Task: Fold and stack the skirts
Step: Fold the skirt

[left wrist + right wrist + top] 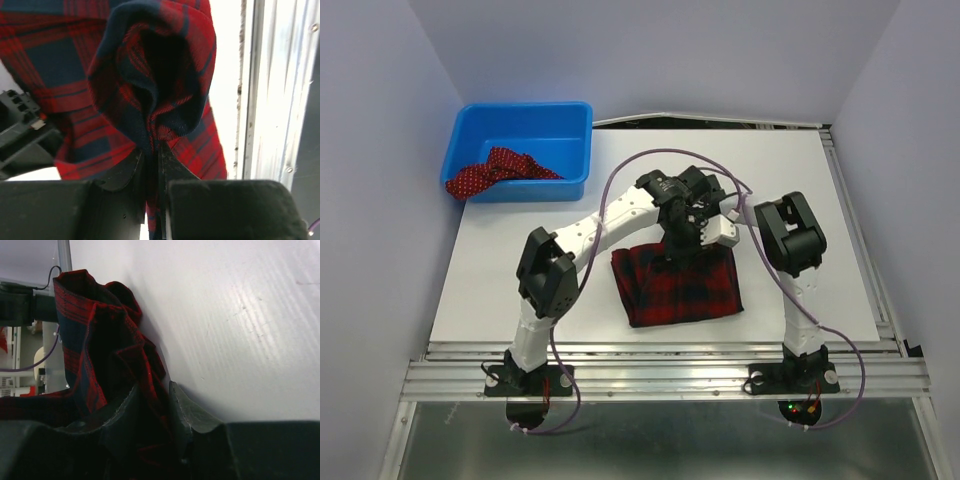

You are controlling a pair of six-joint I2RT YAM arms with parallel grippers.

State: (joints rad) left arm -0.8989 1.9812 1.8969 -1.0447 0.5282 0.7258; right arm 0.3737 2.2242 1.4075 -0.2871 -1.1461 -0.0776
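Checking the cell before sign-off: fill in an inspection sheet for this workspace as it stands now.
Surface: white table, a few scuffs and dark marks seen.
Job's things: plaid skirt lies mid-table, its far edge bunched up at the grippers; dotted skirt sits in the bin, one end draped over its left corner.
Clutter: blue bin at the far left corner of the table; nothing else seen.
Grippers: left gripper shut on the plaid skirt; right gripper pinches a thick bunch of the same skirt.
Cables: purple cables loop above the arms and hang by the bases.
Surroundings: pale walls on three sides; metal rail along the near edge.
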